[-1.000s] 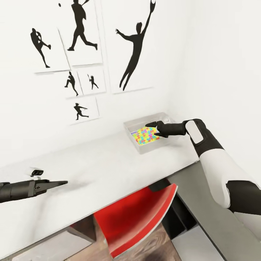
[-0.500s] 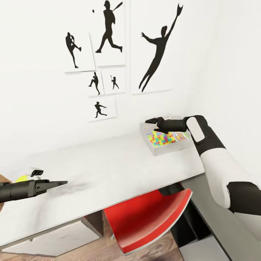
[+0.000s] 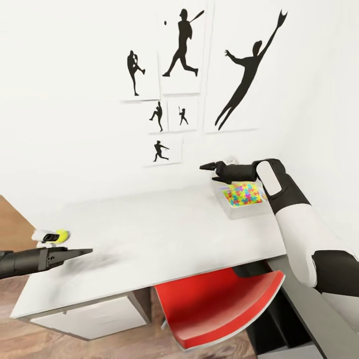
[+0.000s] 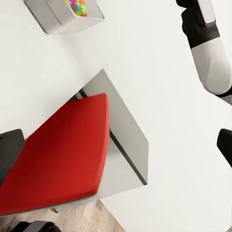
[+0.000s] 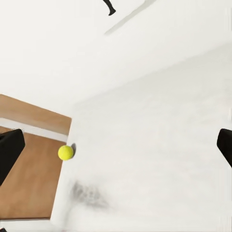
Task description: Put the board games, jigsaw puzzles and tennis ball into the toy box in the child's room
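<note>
Grey toy box point(image 3: 238, 207) sits at tabletop point(image 3: 149, 239) far corner w/ a jigsaw puzzle point(image 3: 243, 193) inside; right tool point(image 3: 208, 167) hovers beside it, empty, fingers wide open. Tennis ball point(image 3: 62, 235) lies near opposite edge, by left tool point(image 3: 82, 252), wide open, empty, likely next pickup.

The right arm reaches forward, bent at the elbow, its right claw point(image 3: 208, 166) pointing left with fingers spread apart. The left arm stretches low and level, its left claw point(image 3: 82, 252) open, seen edge-on.
</note>
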Controlling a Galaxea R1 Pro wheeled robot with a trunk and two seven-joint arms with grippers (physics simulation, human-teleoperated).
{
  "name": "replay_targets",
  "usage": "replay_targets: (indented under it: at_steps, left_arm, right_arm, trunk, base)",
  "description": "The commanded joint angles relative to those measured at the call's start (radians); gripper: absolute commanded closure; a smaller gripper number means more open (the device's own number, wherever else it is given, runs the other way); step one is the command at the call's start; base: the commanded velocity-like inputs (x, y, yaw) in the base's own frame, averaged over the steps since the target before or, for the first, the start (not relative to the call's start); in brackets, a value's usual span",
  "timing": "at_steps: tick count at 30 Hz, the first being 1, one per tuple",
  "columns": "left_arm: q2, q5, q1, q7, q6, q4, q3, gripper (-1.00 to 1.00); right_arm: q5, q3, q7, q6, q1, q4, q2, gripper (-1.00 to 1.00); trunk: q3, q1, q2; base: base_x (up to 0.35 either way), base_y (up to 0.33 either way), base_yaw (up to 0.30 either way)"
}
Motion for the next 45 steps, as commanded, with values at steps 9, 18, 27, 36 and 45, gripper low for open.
replay_targets:
  at_steps: [9, 18, 27, 36, 45]
  left_arm:
    - [0.000, -0.001, -0.001, -0.004, 0.011, 0.001, -0.001, -1.00]
    - [0.000, 0.000, -0.001, -0.004, 0.011, 0.006, 0.000, -1.00]
    - [0.001, -0.002, -0.001, -0.004, 0.011, 0.030, 0.030, -1.00]
    - [0.001, 0.000, -0.001, -0.004, -0.024, 0.037, 0.043, -1.00]
    - [0.002, 0.001, -0.001, -0.004, -0.050, 0.067, 0.052, -1.00]
  right_arm:
    - [0.010, 0.003, 0.010, 0.001, -0.001, 0.000, -0.001, -1.00]
    - [0.011, 0.003, 0.010, 0.001, -0.001, 0.000, -0.001, -1.00]
    - [0.009, 0.003, 0.009, 0.001, -0.001, 0.004, -0.001, -1.00]
    - [0.008, 0.003, -0.001, 0.001, -0.001, 0.014, -0.002, -1.00]
    - [0.008, 0.003, -0.110, 0.001, 0.001, 0.062, -0.001, -1.00]
  trunk:
    - [0.007, 0.000, -0.002]
    - [0.017, 0.000, -0.002]
    - [0.028, 0.000, -0.002]
    - [0.038, 0.000, -0.002]
    - [0.049, 0.000, -0.002]
  base:
    - [-0.079, 0.098, 0.243]
    - [-0.015, 0.163, 0.240]
    - [-0.001, 0.198, 0.229]
    - [0.066, 0.171, 0.227]
    - [0.017, 0.021, 0.227]
